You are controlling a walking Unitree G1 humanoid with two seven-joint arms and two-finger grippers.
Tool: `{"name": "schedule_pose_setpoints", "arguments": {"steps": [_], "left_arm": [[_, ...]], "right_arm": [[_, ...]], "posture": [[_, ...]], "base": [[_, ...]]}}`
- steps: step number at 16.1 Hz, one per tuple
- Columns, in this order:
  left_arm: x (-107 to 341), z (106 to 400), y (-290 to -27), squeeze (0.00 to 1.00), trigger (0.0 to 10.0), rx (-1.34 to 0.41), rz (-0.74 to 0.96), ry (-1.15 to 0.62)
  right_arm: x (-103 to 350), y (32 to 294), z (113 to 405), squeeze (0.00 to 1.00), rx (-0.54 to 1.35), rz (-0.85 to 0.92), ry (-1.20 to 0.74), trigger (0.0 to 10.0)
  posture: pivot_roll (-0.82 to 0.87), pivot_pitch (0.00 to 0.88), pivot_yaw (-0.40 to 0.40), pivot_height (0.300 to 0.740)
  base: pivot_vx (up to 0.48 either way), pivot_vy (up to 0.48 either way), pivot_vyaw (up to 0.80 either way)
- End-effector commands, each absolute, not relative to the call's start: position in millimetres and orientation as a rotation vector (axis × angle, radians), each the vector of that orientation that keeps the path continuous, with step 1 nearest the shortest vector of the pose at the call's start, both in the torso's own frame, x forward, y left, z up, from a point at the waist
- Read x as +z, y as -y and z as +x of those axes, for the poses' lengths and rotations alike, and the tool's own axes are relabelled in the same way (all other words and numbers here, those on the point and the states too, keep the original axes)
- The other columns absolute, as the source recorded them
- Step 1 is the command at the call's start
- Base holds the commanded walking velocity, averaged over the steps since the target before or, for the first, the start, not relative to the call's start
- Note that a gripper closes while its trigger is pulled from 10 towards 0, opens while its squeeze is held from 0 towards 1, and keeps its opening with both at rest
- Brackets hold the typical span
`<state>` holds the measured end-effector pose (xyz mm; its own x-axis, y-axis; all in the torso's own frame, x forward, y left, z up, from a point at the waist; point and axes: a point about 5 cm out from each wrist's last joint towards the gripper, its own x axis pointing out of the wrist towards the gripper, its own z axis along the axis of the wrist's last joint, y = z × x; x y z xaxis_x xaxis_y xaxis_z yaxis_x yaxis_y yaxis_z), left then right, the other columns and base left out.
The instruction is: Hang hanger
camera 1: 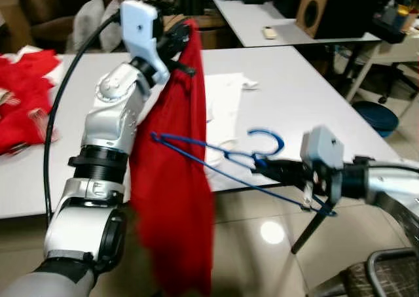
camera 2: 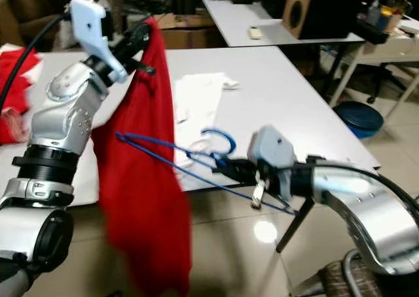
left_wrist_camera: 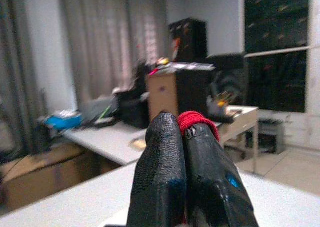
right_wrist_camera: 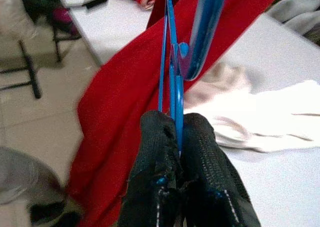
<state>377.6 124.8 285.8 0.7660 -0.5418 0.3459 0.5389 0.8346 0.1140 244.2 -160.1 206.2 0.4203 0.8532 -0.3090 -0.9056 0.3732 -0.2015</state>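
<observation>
Two end effectors work for you above the white bench (camera 1: 308,94): in the eye views, your left end effector (camera 1: 175,43) lifts a red cloth (camera 1: 171,199), your right end effector (camera 1: 265,168) clamps a blue hanger (camera 1: 226,158) beside it. Left wrist view: fingers (left_wrist_camera: 165,177) pinch cloth. Right wrist view: fingers (right_wrist_camera: 157,157) clenched on hanger wire.
</observation>
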Motion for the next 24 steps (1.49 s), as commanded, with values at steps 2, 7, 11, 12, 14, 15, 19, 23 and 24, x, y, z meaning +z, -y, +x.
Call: {"name": "schedule_pose_setpoints", "arguments": {"steps": [2, 7, 11, 12, 14, 15, 19, 23, 24], "left_arm": [[310, 372, -123, 0.0, 10.0, -0.613, 0.0, 0.452], [349, 359, -121, 0.0, 10.0, -0.659, -0.088, 0.592], [345, 361, -122, 0.0, 10.0, -0.641, -0.058, 0.524], [341, 360, -122, 0.0, 10.0, -0.644, -0.052, 0.512], [336, 356, -121, 0.0, 10.0, -0.681, -0.053, 0.501], [333, 354, -120, 0.0, 10.0, -0.706, -0.051, 0.492], [325, 342, -114, 0.0, 10.0, -0.801, -0.024, 0.456], [374, 321, -137, 0.0, 10.0, -0.808, -0.163, 0.735], [396, 314, -149, 0.0, 10.0, -0.768, -0.23, 0.87]], "right_arm": [[217, 158, 252, 0.0, 1.105, -0.38, -0.099, 10.0], [234, 154, 277, 0.0, 0.939, -0.391, 0.03, 10.0], [229, 149, 275, 0.0, 1.01, -0.406, 0.002, 10.0], [224, 147, 272, 0.0, 1.063, -0.414, -0.036, 10.0], [217, 147, 267, 0.0, 1.131, -0.422, -0.086, 10.0], [214, 148, 272, 0.0, 1.125, -0.421, -0.101, 10.0], [209, 154, 297, 0.0, 1.093, -0.494, -0.166, 10.0], [259, 168, 367, 0.0, 0.692, -0.717, 0.02, 10.0], [292, 169, 378, 0.0, 0.554, -0.709, 0.195, 10.0]], "posture": [[-0.11, 0.0, 0.0, 0.74], [-0.12, 0.0, 0.004, 0.74], [-0.11, 0.0, 0.002, 0.74], [-0.11, 0.0, 0.002, 0.74], [-0.11, 0.0, 0.002, 0.74], [-0.12, 0.0, 0.002, 0.74], [-0.11, 0.0, -0.003, 0.74], [-0.1, 0.0, -0.04, 0.74], [-0.09, 0.0, -0.043, 0.74]], "base": [[0.405, 0.0, 0.0], [0.406, 0.0, 0.0], [0.182, 0.0, 0.0], [0.0, 0.0, 0.0], [0.0, 0.0, 0.0], [0.0, 0.0, 0.0], [0.0, 0.0, 0.0], [0.0, 0.0, 0.0], [0.0, 0.0, 0.0]]}}
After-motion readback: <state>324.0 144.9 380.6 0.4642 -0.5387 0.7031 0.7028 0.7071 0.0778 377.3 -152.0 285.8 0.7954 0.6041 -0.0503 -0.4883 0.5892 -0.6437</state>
